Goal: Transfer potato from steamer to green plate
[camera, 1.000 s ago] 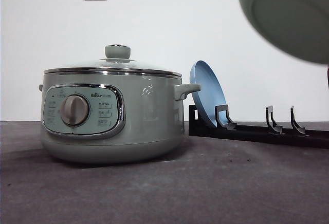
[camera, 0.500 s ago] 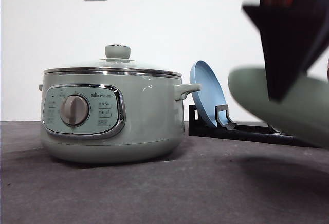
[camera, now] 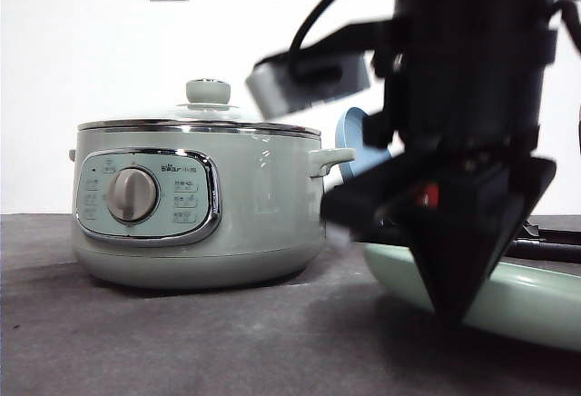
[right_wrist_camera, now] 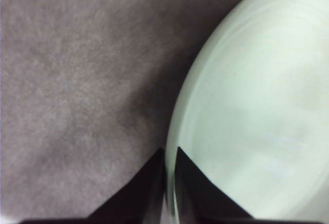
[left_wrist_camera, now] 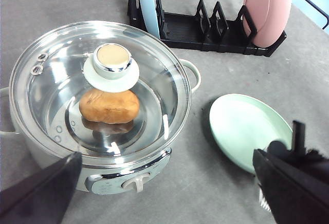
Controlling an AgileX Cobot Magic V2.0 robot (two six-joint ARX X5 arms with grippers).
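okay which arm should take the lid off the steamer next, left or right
Left, probably. The left gripper hangs open above the steamer, whose glass lid covers the potato. The right gripper is shut on the green plate rim.

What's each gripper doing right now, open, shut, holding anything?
Left gripper: open wide, holding nothing, above the steamer.
Right gripper: shut on the green plate rim, plate at the table.

Right end effector [camera: 451,310]: matte black, fingers tapering to one sharp wedge tip; a small red patch is seen on the body. Black cables are looped above; a grey boxed module is mounted at the wrist. Left end effector [left_wrist_camera: 164,193]: black wedge-shaped fingers [left_wrist_camera: 36,190].
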